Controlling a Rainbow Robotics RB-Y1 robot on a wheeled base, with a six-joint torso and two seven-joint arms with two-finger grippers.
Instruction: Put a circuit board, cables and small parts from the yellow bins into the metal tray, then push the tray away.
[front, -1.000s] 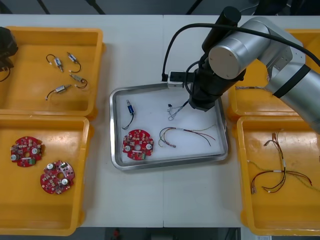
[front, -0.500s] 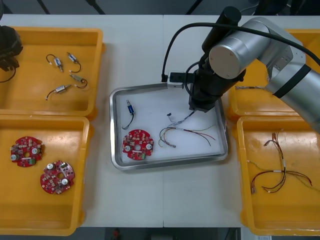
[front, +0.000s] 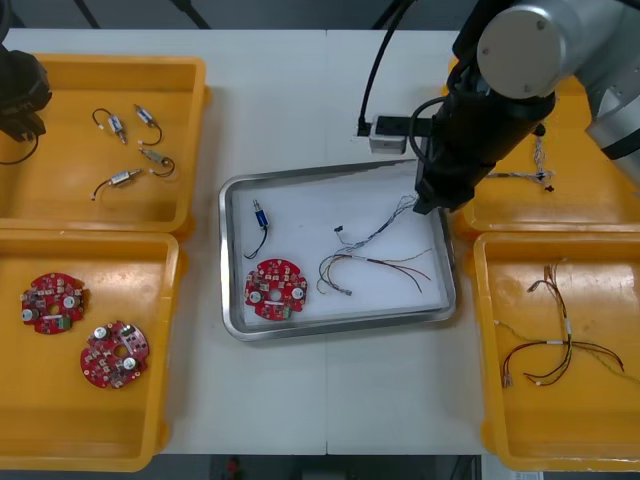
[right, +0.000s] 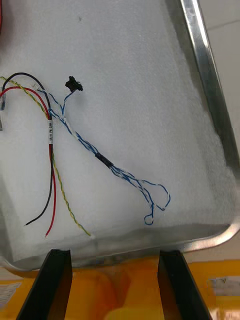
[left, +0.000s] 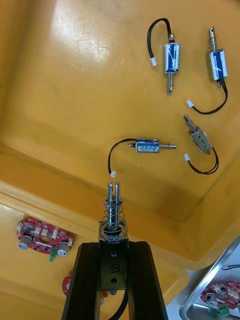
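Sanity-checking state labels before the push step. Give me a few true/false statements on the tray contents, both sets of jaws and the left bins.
1. The metal tray holds one circuit board. True.
2. The right gripper, at the tray's right edge, has its jaws shut on the blue and white cable. False: the jaws stand open with nothing between them, and the cable lies loose in the tray.
3. The left gripper, at the far left bin, has its jaws shut on a small metal part. True.
4. The near left bin holds three boards. False: it holds two circuit boards.
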